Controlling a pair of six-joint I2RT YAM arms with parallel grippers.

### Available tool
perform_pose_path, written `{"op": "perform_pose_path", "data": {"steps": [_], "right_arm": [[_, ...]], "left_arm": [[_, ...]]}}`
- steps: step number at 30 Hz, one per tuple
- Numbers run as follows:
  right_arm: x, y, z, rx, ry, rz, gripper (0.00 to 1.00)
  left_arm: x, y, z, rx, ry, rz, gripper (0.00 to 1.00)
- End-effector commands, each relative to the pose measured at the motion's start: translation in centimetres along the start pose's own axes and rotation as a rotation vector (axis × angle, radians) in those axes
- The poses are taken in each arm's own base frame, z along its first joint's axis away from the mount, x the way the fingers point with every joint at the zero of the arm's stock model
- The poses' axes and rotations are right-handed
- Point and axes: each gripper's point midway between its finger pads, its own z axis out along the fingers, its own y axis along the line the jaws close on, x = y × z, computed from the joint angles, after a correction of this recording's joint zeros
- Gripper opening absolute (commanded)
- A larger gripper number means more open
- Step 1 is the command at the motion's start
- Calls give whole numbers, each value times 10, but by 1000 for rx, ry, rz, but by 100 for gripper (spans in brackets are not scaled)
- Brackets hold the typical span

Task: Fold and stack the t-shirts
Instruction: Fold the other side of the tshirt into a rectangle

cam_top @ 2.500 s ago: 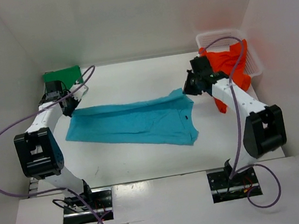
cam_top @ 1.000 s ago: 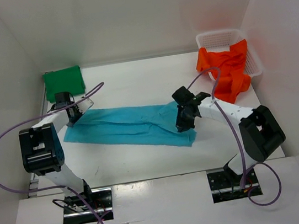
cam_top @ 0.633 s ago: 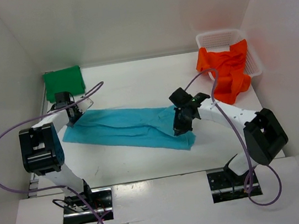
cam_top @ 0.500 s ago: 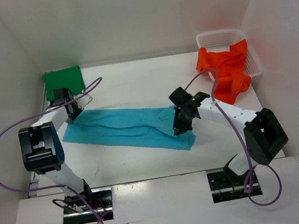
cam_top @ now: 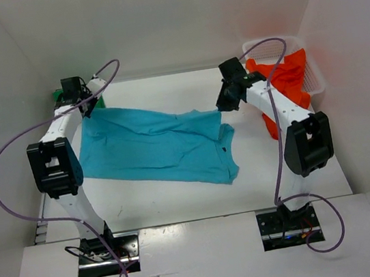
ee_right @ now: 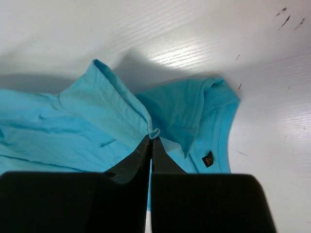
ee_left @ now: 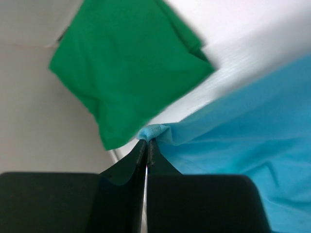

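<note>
**Top external.** The turquoise t-shirt [cam_top: 152, 150] is spread across the middle of the table [cam_top: 180, 201]. Its far edge is pinched at both ends. The left gripper [cam_top: 86, 111] is at the table's 10 o'clock and the right gripper [cam_top: 223, 103] is toward 1 o'clock. The green t-shirt [cam_top: 59, 96] sits in the 10–11 o'clock corner, mostly hidden behind the left arm. The orange-red t-shirt [cam_top: 281, 87] is unfolded, draped over the rim of the basket [cam_top: 316, 77] at 2 o'clock.

**Left wrist.** The fingers are fully closed with no gap, and a small nub of turquoise cloth is nipped at the tips. The green shirt lies folded at 12 o'clock from the tips, near the held corner. Cannot tell whether the two touch.

**Right wrist.** The fingers are fully closed on a fold of the turquoise edge. The neck label [ee_right: 208, 158] is at 4 o'clock from the tips, so this looks like the collar end.

**Handling (judgement).**
- The cloth is light and limp, with no stiffness, and will sag between the two grips.
- Both pinches are shallow and could slip under a hard pull.
- It is best held at edge corners, both ends moved together so the edge stays taut.
</note>
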Motion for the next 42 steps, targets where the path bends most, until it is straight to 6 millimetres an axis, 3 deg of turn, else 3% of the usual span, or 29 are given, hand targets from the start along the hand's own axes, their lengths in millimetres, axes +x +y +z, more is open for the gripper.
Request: {"op": "perform_pose_path", "data": {"steps": [1,3,4,8,12,15,18,21,25,31,36,40,42], "right_arm": [[-2,16,-8,-48,-11,-47,0],[27,22,-12,-73,56,-53,0],[47,16,-16,-73,93,-56,0],[112,37,-44,-131,222,-88,0],[144,42,-72,-156,284,-105,0],[168,15,-67,-99,331,-96,0],[183,-1,-62,-81,354,-85,0],[191,-8,-60,-63,381,-76,0],[200,-15,-57,-56,391,-85,0],[212,-27,-41,-9,425,-99,0],[220,-40,-35,20,435,-111,0],[228,-37,-29,0,457,-115,0],[232,-36,-22,2,474,-114,0]], "left_arm": [[-5,-16,9,24,-9,-17,0],[0,-15,6,-3,-11,11,0],[17,-28,11,17,25,24,0],[32,-23,8,-6,51,49,0],[37,-24,2,5,55,52,0],[38,-27,-9,11,45,70,0],[47,-35,-21,21,53,105,0],[71,-42,-22,43,94,119,0],[83,-34,-23,27,116,143,0],[106,-51,-21,81,157,209,0],[123,-51,-26,104,187,193,0],[133,-73,-31,189,195,212,0],[139,-75,-32,187,216,214,1]]}}
